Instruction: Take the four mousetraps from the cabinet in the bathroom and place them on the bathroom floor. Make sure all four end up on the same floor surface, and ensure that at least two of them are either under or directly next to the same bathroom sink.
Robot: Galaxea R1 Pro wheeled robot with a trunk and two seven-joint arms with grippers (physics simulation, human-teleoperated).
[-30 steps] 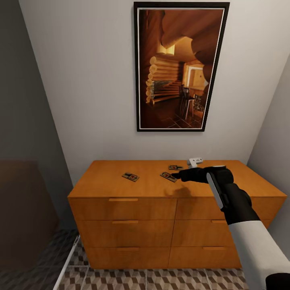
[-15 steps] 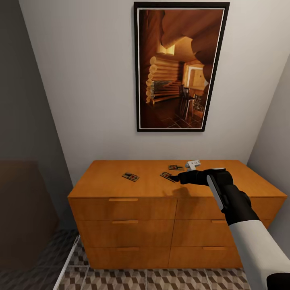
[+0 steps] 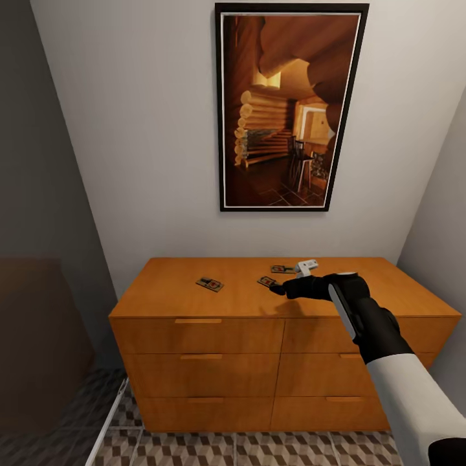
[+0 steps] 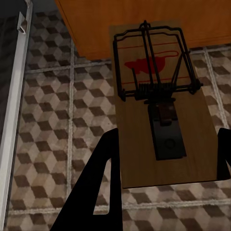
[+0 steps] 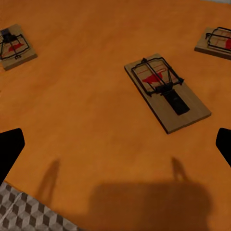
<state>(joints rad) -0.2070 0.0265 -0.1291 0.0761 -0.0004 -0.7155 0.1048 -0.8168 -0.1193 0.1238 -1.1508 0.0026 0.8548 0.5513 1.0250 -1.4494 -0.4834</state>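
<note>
Orange-brown wood, the flat top of the cabinet [image 3: 246,294], carries three mousetraps: one to the left [image 3: 210,283], one in the middle [image 3: 268,281] and one further back [image 3: 282,268]. Above the middle trap hovers the right gripper [image 5: 115,144], fingers spread wide. The left gripper [image 4: 163,163] seems to clamp a fourth mousetrap [image 4: 161,103] between its fingers, above the bathroom floor [image 4: 43,120].

grey walls [image 3: 129,129], framed cabin picture [image 3: 289,107]
</note>
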